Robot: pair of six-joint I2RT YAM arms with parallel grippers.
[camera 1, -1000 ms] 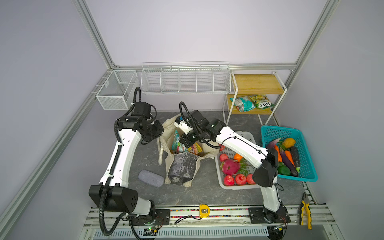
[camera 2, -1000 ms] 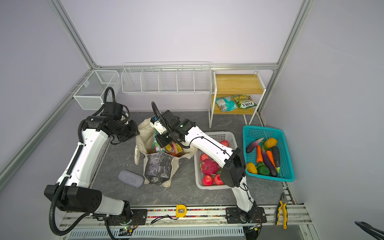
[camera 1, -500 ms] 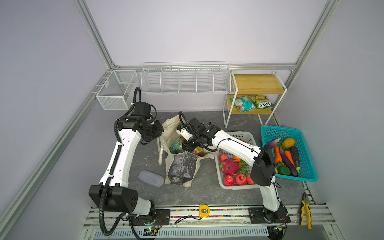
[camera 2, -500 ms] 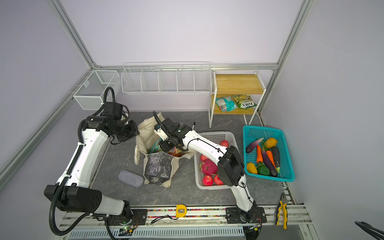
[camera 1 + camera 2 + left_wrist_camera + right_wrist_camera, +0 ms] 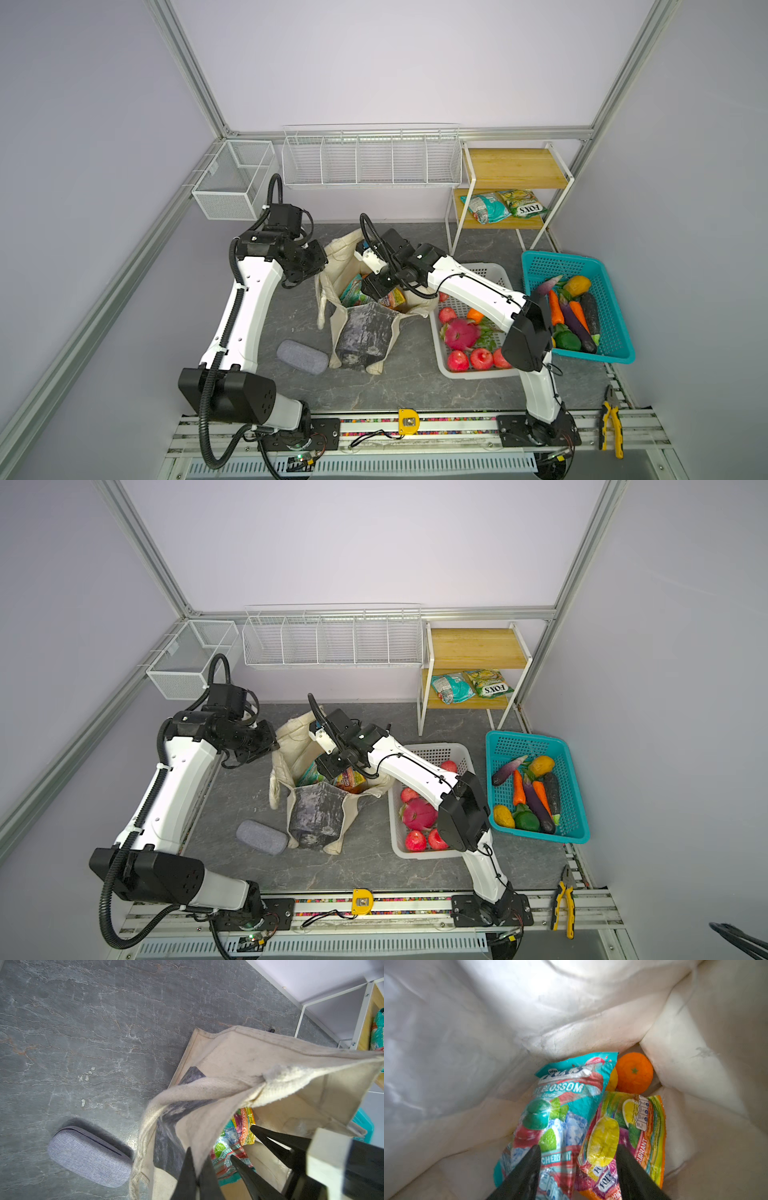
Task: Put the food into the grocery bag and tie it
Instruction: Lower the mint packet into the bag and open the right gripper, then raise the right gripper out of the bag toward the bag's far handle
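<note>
right fingers (image 5: 525,1172) parted over "cherry mint" packet (image 5: 556,1118), left fingers (image 5: 187,1172) clenched on grocery bag (image 5: 249,1057)

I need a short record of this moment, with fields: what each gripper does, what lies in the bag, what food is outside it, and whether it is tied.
left gripper: shut on the grocery bag rim
right gripper: open, inside the bag above the packets
in bag: teal packet, rainbow packet, orange
outside: fruit in white basket, vegetables in teal basket, two packets on shelf
tied: no, handles loose
</note>
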